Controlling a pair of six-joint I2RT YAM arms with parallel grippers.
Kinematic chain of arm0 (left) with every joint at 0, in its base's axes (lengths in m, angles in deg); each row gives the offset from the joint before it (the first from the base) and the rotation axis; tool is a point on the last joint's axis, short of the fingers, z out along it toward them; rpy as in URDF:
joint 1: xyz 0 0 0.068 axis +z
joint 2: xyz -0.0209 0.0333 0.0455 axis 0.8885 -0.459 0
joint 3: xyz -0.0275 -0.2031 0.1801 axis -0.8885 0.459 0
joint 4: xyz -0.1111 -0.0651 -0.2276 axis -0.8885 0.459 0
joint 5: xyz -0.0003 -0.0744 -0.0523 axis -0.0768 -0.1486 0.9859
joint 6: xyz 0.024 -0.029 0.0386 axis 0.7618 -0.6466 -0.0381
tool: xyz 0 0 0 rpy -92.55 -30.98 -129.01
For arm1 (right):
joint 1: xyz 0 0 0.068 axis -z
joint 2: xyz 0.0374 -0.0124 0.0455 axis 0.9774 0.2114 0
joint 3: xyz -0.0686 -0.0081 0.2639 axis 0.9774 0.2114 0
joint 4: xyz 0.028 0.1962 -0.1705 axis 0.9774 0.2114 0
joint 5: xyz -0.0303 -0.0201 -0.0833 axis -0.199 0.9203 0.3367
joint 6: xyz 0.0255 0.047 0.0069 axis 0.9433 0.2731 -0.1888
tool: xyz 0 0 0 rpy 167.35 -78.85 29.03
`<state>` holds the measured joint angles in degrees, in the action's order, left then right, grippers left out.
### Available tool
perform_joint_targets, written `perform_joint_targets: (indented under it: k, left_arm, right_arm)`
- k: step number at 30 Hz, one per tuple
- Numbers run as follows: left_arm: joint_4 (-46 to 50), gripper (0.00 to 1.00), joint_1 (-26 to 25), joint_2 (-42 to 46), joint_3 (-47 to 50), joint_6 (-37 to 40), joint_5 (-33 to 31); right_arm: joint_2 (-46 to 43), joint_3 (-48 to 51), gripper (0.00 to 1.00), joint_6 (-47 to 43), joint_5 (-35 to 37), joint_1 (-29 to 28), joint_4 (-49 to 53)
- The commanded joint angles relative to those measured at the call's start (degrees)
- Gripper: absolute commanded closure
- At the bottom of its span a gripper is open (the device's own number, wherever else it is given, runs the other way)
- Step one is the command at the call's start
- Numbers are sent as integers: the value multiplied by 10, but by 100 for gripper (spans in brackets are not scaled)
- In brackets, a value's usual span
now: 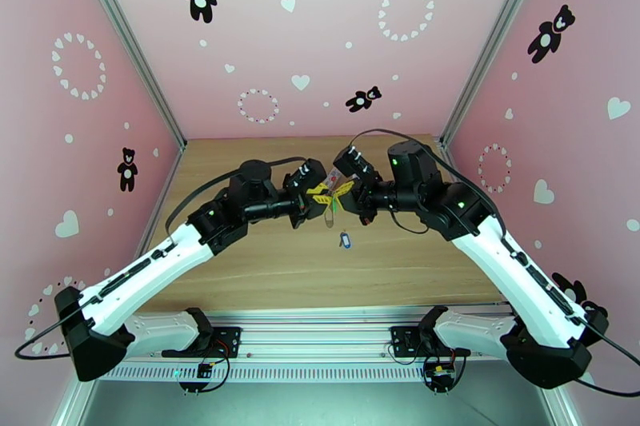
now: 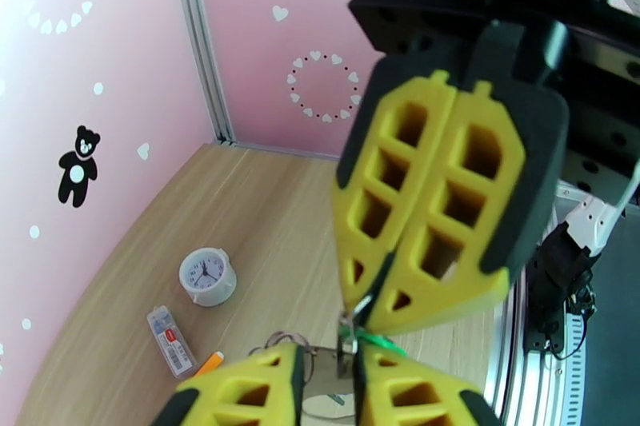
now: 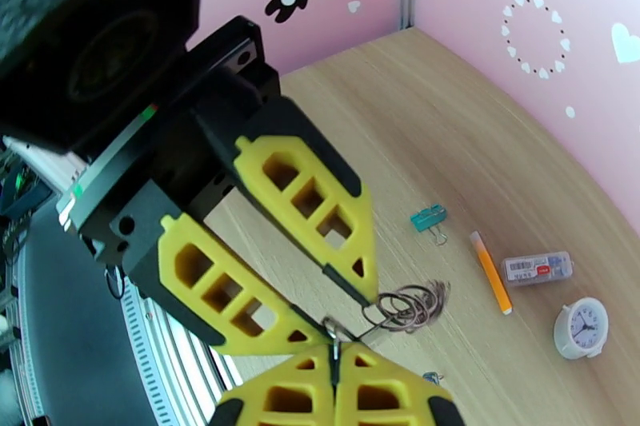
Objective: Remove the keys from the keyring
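Note:
My two grippers meet tip to tip above the table's middle. The right gripper is shut on a metal ring of the keyring point(image 1: 330, 215), whose grey-brown loops point(image 3: 410, 306) hang beside its fingertips. The right gripper point(image 1: 344, 189) point(image 3: 334, 372) is shut, with a thin metal piece pinched between its pads. A sliver of the green key point(image 2: 378, 340) pokes out at that gripper's tip, over my left finger. The blue key point(image 1: 345, 240) lies loose on the wood just below the grippers.
Farther out on the table lie a small white clock point(image 2: 206, 277), a white clear box point(image 2: 172, 340), an orange pen point(image 3: 490, 272) and a teal binder clip point(image 3: 430, 218). Pink walls enclose the table on three sides.

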<state>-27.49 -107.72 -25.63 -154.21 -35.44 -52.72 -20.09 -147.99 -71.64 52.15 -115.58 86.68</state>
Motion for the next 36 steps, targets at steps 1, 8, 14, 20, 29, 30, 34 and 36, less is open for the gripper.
perform_joint_targets:
  k: [1,8,14,20,29,30,34,36]
  left_arm:
    - [-50,60,17,50,30,-12,60]
    - [-38,51,53,45,44,30,143]
    - [-89,49,47,6,48,32,175]
    - [-138,47,43,-8,68,33,191]
    - [-143,47,33,-35,57,35,233]
    - [-143,47,32,-38,56,33,234]
    - [-148,51,28,-40,60,30,226]
    - [-156,54,27,-35,67,28,210]
  right_arm:
    - [-11,5,100,-76,-65,8,11]
    - [-5,-6,100,-108,-139,41,38]
    - [3,-11,100,-106,-166,45,45]
    - [2,0,100,-82,-186,46,16]
    - [6,8,100,-66,-200,50,-6]
    - [5,11,100,-62,-198,51,-10]
    - [-4,23,100,-48,-197,57,-31]
    - [-7,27,100,-46,-197,60,-33]
